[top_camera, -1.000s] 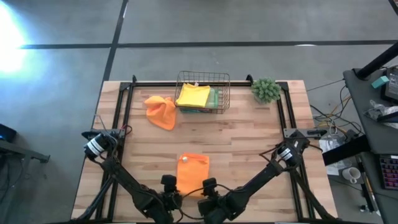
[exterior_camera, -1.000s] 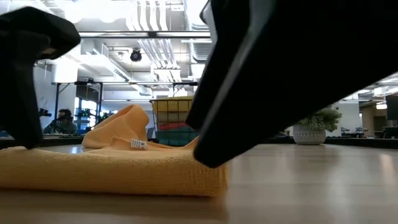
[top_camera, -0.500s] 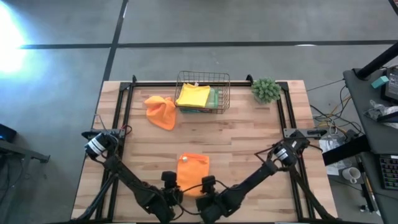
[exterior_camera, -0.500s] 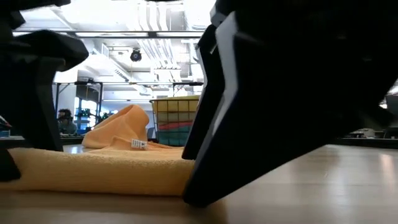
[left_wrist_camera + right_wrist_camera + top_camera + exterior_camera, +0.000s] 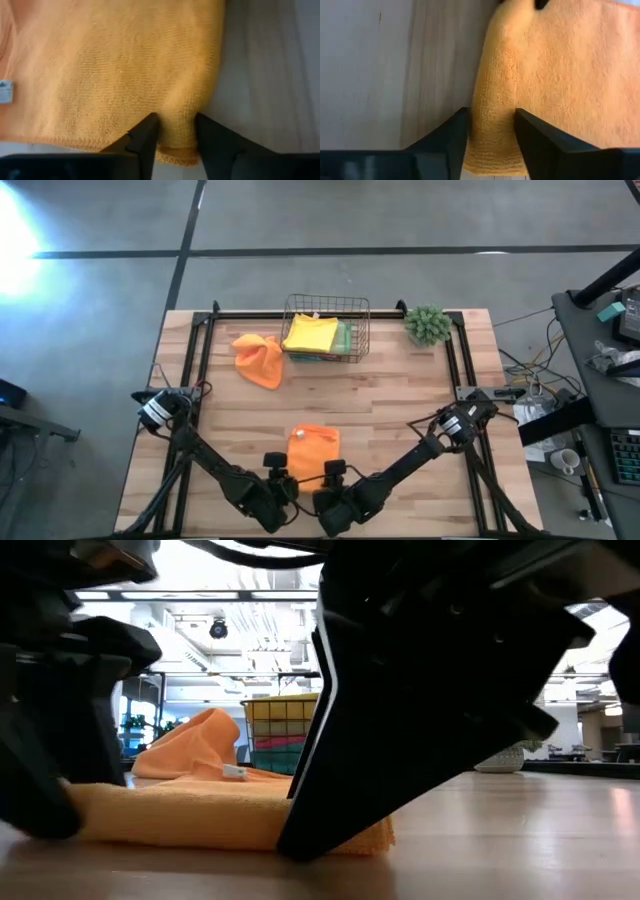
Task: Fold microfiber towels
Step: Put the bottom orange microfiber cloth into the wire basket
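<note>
- Orange towel (image 5: 314, 450): folded, flat near the table's (image 5: 400, 395) front edge.
- Left gripper (image 5: 173, 132): closing on one front corner of it.
- Right gripper (image 5: 490, 127): closing on the other front corner.

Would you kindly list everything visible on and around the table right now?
Flat folded orange microfiber towel: one, near table edge, between both grippers.
Crumpled orange microfiber towel: one, left of basket.
Wire basket: one, dark, far edge; yellow towel on top, teal beneath.
Small spiky plant: one, green, far right corner.
Wooden table: one, light.
Left gripper: jaws straddling towel corner.
Right gripper: jaws straddling the other near corner.
</note>
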`<state>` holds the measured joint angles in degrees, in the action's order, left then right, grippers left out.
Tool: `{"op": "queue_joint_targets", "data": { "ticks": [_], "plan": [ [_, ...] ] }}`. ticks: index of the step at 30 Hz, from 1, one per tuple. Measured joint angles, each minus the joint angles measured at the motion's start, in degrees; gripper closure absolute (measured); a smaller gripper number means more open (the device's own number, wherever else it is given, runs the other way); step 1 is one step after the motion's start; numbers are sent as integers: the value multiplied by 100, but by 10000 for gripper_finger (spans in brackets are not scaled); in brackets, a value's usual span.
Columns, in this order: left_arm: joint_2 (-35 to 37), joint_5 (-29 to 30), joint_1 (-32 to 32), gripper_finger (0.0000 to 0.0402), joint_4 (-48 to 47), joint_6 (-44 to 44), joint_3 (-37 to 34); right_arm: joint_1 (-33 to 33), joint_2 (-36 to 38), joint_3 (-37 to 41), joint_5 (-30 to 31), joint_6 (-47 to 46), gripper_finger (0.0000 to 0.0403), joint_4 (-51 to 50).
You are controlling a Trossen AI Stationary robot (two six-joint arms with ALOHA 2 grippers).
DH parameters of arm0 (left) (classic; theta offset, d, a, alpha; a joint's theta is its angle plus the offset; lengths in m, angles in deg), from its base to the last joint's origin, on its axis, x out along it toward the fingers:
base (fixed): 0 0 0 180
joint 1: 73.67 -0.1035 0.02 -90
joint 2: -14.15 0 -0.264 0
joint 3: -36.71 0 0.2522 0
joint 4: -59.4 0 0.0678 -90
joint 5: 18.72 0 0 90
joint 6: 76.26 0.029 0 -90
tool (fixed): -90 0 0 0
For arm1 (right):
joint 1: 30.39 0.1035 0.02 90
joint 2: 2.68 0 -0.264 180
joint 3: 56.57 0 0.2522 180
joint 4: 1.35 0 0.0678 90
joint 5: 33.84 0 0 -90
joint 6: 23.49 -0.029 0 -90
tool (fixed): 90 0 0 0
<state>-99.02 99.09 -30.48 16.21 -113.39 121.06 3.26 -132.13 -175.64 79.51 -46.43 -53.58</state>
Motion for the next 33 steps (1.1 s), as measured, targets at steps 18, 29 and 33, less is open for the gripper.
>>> {"op": "queue_joint_targets", "data": {
  "ticks": [18,29,33],
  "plan": [
    [402,-79,-230,398,-281,664,137,-251,148,-367,84,0,393,-950],
    [1853,-324,-793,399,-1373,1049,225,-351,398,-1843,831,-46,394,-2524],
    [2427,-313,-1047,399,-1414,1629,225,-519,404,-2354,1091,-5,394,-2933]
  ]
}}
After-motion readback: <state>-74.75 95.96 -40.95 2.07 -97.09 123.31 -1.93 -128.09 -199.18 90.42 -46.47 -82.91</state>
